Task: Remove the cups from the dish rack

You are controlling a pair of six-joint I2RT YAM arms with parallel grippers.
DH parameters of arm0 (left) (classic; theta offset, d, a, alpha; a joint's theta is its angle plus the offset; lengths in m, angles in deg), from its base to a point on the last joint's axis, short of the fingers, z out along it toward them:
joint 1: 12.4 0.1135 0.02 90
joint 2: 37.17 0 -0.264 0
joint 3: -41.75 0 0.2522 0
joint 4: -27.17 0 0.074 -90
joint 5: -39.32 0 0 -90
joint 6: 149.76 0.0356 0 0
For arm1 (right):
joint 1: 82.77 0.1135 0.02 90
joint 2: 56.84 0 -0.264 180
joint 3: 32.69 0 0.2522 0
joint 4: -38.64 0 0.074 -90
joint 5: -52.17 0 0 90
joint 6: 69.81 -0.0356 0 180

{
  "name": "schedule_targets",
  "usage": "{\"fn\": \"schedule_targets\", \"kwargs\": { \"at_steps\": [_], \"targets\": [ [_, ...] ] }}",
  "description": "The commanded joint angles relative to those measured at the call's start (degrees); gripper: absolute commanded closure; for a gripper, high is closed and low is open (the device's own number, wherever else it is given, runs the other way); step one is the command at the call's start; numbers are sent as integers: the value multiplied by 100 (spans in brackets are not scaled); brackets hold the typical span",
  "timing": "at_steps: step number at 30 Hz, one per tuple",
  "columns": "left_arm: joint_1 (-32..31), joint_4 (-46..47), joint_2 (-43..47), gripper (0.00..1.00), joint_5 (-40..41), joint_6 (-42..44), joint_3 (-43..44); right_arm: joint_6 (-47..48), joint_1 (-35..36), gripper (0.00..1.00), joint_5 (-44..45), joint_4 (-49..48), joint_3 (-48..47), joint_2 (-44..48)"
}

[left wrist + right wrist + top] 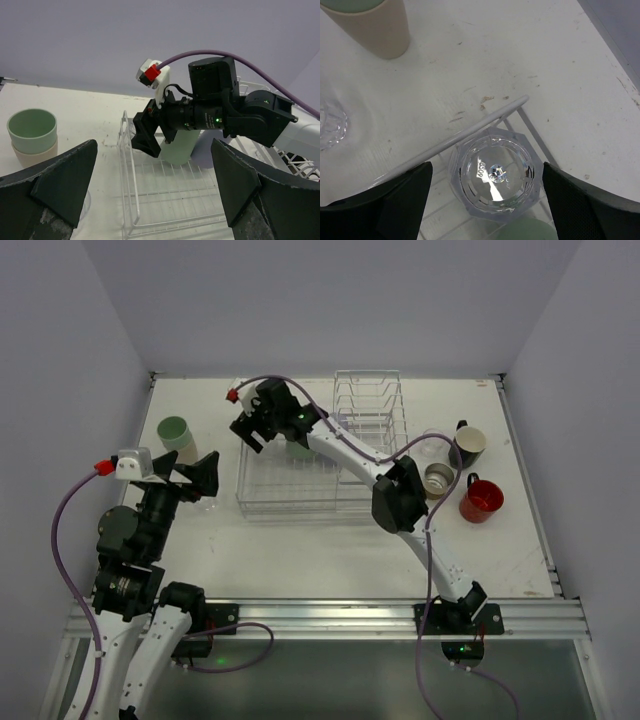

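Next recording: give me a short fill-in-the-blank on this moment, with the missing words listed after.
1. The right gripper, jaws ____, hangs over a clear glass in the dish rack's corner.
2. Near the black mug stands a second mug, coloured ____.
3. The green cup at the left of the table is nested in an outer cup coloured ____.
Missing words: open; red; beige.

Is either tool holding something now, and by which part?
Nothing is held. The right tool hangs open over a clear glass in the rack, without touching it; the left tool is open and empty.
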Motion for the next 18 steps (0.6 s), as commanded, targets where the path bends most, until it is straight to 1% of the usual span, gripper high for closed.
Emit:
{"fn": "schedule_targets", "kwargs": {
  "at_steps": [1,4,7,8,10,11,12,15,17,18],
  "targets": [
    [36,230,27,0,-22,107,-74,973,159,8,202,150,-198,-114],
    [28,230,27,0,-30,107,-74,886,168,9,159,115,-171,-114],
    [36,239,27,0,-39,107,-82,842,177,18,203,-17,-92,-44],
    [36,248,27,0,-48,98,-82,824,186,29,211,-69,21,52],
    [36,248,44,0,-31,98,-82,736,195,41,211,-332,206,202],
    [36,248,44,0,-30,98,-82,693,212,45,238,-464,459,403],
    [28,256,44,0,-22,98,-82,605,221,52,220,-718,575,500],
    [19,265,27,0,4,90,-83,464,256,65,299,-1027,769,825],
    [-8,265,9,0,22,72,-82,429,300,70,448,-1185,926,993],
    [-16,274,-8,0,14,55,-82,420,318,76,518,-1378,997,1211]
  ]
}}
